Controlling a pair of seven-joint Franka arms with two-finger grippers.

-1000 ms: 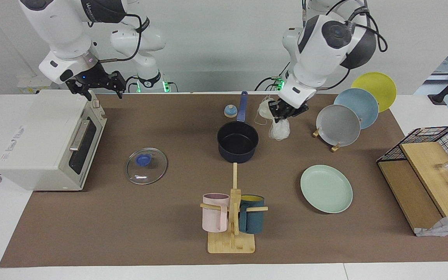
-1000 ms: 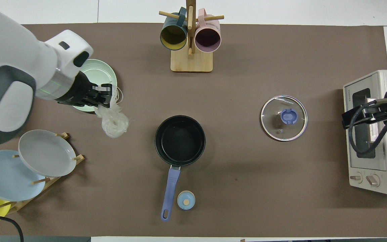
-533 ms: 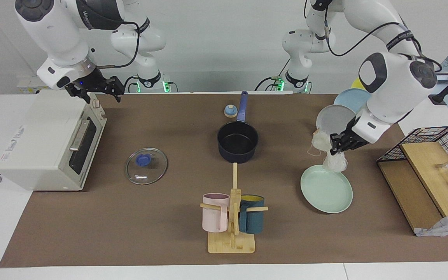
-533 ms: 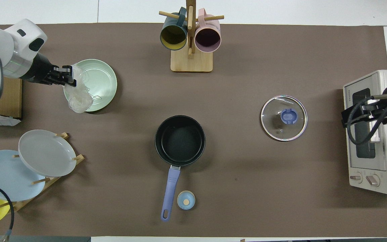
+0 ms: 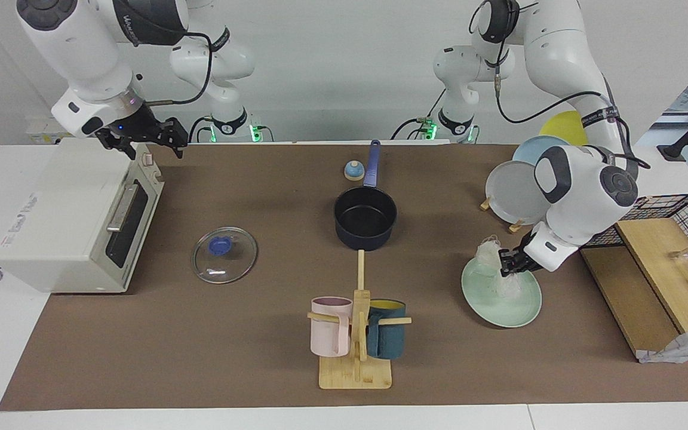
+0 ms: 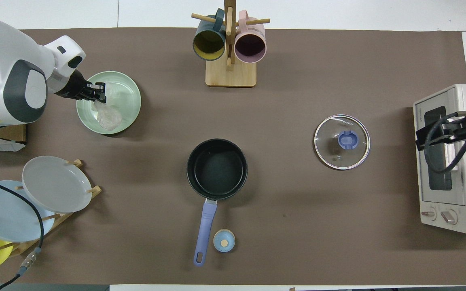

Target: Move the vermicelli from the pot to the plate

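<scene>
**Facing view.**
- Left end effector [image 5: 506,264]: low over the plate [image 5: 520,310], closed on the upper strands of the vermicelli [image 5: 495,269].
- Vermicelli: whitish clump; its lower part appears to rest on the plate while the top is pinched in the end effector.
- Plate: pale green, flat on the counter [image 5: 200,358], toward the left arm's end and farther from the robots than the pot.
- Pot [image 5: 365,218]: dark, mid-counter, inside looks empty, handle pointing toward the robots' edge.
- Right end effector [image 5: 144,138]: waits over the toaster oven [image 5: 69,215] at the right arm's end; fingers spread wide, holding nothing.
- Glass lid [image 5: 224,254]: flat on the counter between oven and pot.

**Overhead view.**
- Left end effector [image 6: 97,91]: over the plate [image 6: 130,87], on the side nearest the left arm's end.
- Vermicelli [image 6: 108,113]: inside the rim, on the half nearer the robots.
- Pot [image 6: 217,169]: empty, well apart from the plate.
- Mug stand [image 6: 230,60]: at the counter's edge farthest from the robots.

**Risk note (judgement).** Thin strands may cling to the fingers on release; lifting away would then drag the clump back over the rim. The clump lies close to the rim, so a sideways retreat could spill it onto the counter.
</scene>
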